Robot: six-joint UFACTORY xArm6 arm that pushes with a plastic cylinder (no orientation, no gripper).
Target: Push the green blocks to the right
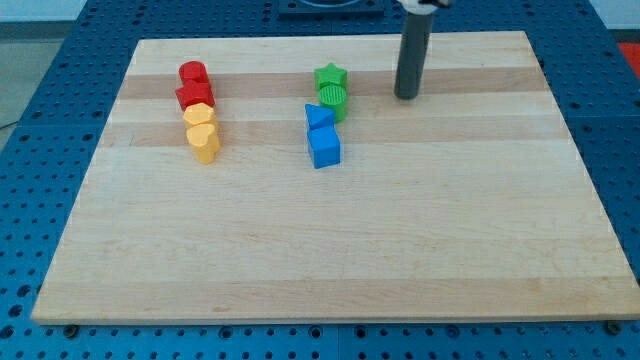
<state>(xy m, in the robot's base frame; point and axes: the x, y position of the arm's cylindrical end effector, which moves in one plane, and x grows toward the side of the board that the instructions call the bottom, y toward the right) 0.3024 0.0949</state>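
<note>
while my tip (405, 96) sits right of green star (330, 77) | apart, no pincer, state untellable

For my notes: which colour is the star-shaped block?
Green; the star block shows clearly in the camera view.

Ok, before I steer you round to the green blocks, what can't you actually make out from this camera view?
- My tip shows, right of the green star block; the rod's upper part is cut off by the view's top edge.
- The green block below the star: a cylinder.
- Whether the blue blocks touch that green one: unclear, they overlap in this view.
- Red and yellow block shapes: too small.
</note>
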